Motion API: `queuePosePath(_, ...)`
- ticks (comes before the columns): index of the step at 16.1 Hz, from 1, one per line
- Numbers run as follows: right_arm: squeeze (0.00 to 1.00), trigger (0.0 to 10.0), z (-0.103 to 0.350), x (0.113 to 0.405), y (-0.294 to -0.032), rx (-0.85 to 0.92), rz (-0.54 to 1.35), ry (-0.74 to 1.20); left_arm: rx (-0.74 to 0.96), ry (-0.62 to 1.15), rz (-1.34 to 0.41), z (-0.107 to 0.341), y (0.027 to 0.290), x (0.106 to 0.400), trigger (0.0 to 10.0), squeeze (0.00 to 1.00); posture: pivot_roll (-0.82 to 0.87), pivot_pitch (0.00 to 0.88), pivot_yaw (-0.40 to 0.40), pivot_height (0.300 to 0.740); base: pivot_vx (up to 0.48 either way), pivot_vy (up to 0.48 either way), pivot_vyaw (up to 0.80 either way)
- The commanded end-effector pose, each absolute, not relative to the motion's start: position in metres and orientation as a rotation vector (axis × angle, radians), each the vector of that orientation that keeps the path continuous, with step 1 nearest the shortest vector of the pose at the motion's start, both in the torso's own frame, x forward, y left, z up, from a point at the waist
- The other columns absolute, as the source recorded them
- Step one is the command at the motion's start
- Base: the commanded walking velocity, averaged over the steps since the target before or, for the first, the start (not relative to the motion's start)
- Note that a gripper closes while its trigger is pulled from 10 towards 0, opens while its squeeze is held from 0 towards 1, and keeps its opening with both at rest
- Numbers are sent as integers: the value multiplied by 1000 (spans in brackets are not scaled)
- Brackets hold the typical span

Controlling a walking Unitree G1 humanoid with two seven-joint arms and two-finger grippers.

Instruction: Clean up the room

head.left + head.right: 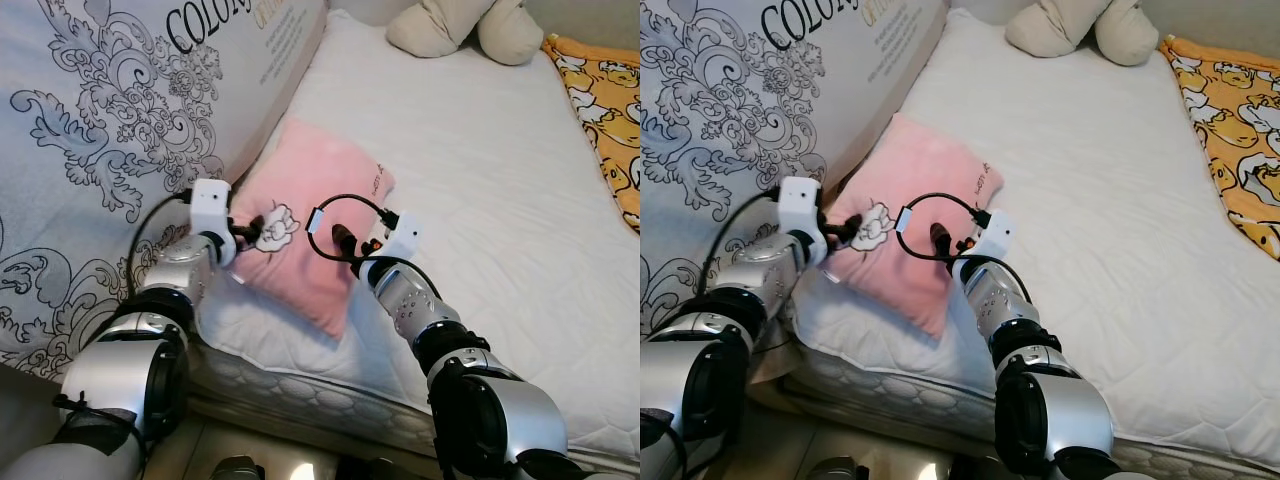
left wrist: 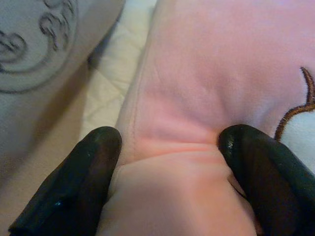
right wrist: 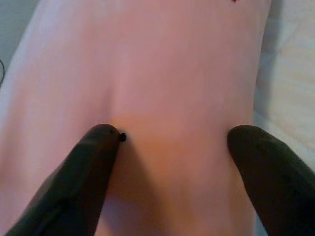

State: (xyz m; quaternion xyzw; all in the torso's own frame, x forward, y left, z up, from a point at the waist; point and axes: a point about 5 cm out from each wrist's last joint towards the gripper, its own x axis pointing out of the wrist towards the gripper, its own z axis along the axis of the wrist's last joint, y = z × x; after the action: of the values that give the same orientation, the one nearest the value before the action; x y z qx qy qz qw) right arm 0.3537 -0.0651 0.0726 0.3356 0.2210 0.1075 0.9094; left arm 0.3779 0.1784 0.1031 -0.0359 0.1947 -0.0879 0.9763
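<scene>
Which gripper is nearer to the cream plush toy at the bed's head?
Right. The right gripper presses the pink pillow nearer the cream plush toy; the left gripper pinches its far edge.

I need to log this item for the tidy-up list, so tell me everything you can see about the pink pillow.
The pink pillow is a soft, plush-looking rectangle with a white embroidered figure outlined in brown and small dark lettering near one edge. It lies at the corner of the white mattress, its upper end against the patterned upright mattress. The left gripper pinches a fold of it; the right gripper presses its fingers into the fabric, spread apart.
</scene>
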Motion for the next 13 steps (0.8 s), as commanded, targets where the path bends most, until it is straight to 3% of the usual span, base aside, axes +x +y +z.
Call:
queuePosePath(1,0,0,77,351,-44,712,283,468,-127,444,-212,96,167,375,0,0,65,115,-56,740,0,0,0)
queuePosePath(9,0,0,79,355,-58,684,271,412,-261,420,-239,103,160,379,0,0,72,102,-48,740,0,0,0)
queuePosePath(13,0,0,99,365,-60,586,312,309,-271,237,-276,141,157,392,0,0,81,84,-47,740,0,0,0)
